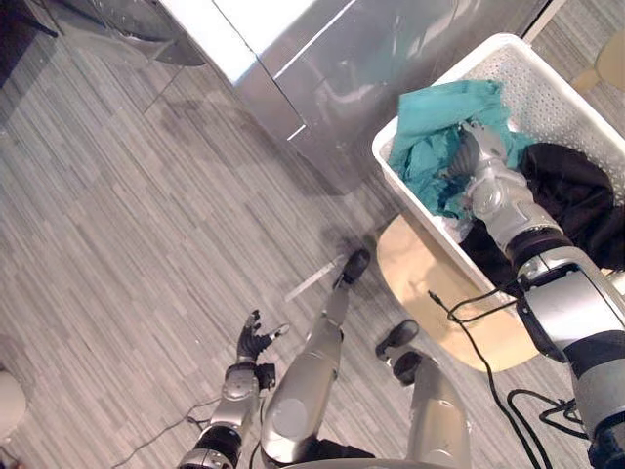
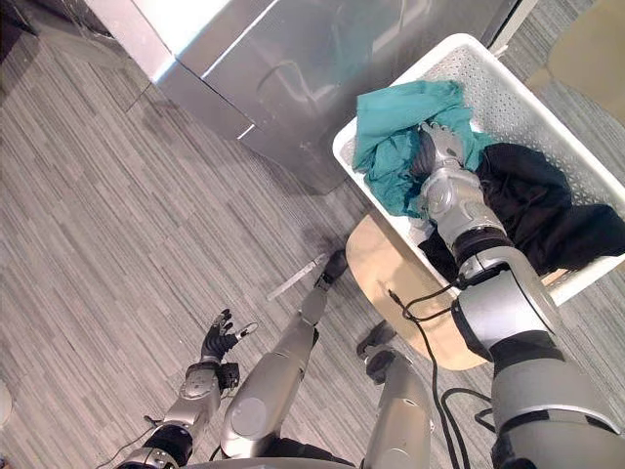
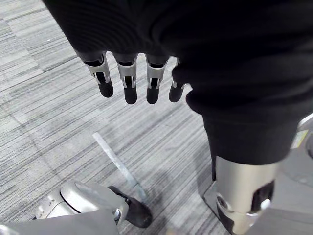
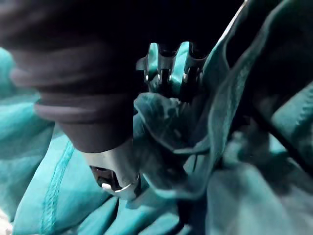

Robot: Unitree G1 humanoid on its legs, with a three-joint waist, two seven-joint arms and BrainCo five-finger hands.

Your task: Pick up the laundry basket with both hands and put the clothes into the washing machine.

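A white perforated laundry basket (image 1: 400, 181) rests on a round wooden stool (image 1: 420, 278) at the right. In it lie a teal cloth (image 1: 439, 122) and a black cloth (image 1: 576, 195). My right hand (image 1: 483, 156) reaches into the basket on top of the teal cloth; in the right wrist view its fingers (image 4: 168, 68) and thumb are curled round a fold of the teal cloth (image 4: 161, 122). My left hand (image 1: 256, 340) hangs low at the lower left over the floor, apart from the basket, its fingers (image 3: 129, 83) straight and holding nothing. The silver washing machine (image 1: 391, 68) stands just behind the basket.
A thin metal strip (image 1: 311, 281) lies on the grey striped floor to the left of the stool. A second pale wooden seat (image 1: 610, 59) shows at the top right corner. Bare floor spreads across the left.
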